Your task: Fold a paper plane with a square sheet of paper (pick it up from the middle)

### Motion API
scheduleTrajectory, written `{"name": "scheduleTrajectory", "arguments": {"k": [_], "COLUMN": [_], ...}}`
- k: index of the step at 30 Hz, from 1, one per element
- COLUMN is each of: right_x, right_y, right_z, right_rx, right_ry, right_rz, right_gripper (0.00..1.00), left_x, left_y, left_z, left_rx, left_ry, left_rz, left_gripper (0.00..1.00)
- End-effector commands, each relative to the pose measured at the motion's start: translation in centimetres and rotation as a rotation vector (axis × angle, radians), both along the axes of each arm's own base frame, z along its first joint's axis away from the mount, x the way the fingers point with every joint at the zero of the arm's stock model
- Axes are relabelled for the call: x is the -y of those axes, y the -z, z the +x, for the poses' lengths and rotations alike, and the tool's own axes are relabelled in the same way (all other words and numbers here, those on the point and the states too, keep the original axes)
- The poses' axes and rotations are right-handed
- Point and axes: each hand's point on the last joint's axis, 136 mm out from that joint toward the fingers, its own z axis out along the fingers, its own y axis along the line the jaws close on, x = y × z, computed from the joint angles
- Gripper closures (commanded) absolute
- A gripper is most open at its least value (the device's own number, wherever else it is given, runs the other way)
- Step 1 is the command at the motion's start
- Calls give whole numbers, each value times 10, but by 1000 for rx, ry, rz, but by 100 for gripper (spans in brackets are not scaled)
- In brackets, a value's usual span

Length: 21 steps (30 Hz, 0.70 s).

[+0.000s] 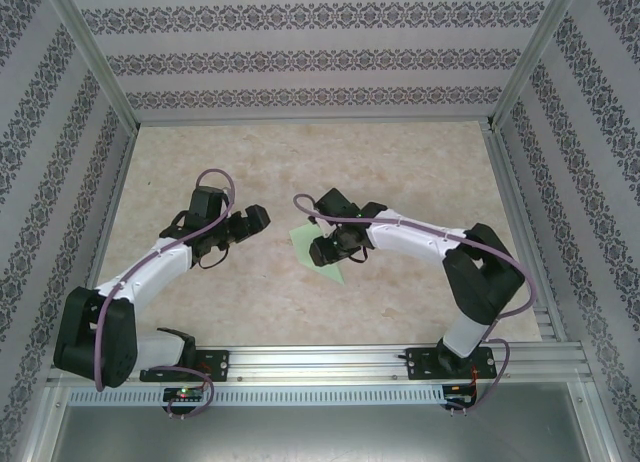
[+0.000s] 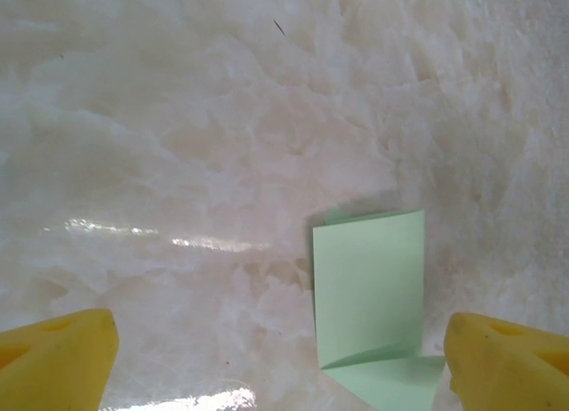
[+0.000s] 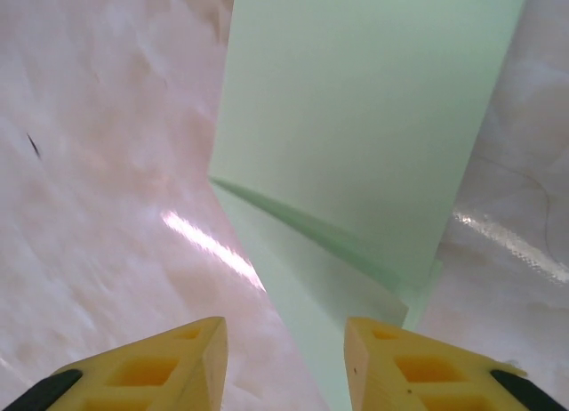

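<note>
Marbled tabletop (image 1: 400,162). Left gripper (image 2: 276,362), jaws spread wide, holds nothing; the folded green paper sheet (image 2: 369,286) lies flat ahead, nearer its right finger. Right gripper (image 3: 284,362), jaws partly parted, ungripped sheet extending forward between them.

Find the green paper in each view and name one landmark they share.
Top external: the paper lies in the middle of the picture, mid-table.
Left wrist: it sits right of centre in the lower half and runs off the bottom edge.
Right wrist: it takes up the upper centre and right, narrowing down to the bottom edge.
Shared landmark: the pale marbled table beneath it.
</note>
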Motion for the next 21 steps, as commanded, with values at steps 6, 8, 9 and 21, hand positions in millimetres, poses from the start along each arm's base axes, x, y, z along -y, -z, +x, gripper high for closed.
{"name": "scheduleTrajectory", "arguments": {"k": [6, 8, 9, 21], "right_x": [-6, -3, -3, 8], "right_y": [4, 8, 11, 43], "right_z": [24, 26, 26, 25], "right_rx": [-12, -13, -17, -82], "right_ry": [399, 417, 421, 445], "right_rz": [173, 160, 155, 150], "right_gripper": [68, 70, 70, 73], "left_x": [34, 42, 47, 86], "left_y": [6, 10, 10, 37], "left_z": [-9, -12, -14, -31], "left_rx": [-60, -72, -76, -170], "left_ry": [79, 88, 95, 144], "left_rz": [-101, -119, -134, -191], "left_gripper": [11, 13, 14, 27]}}
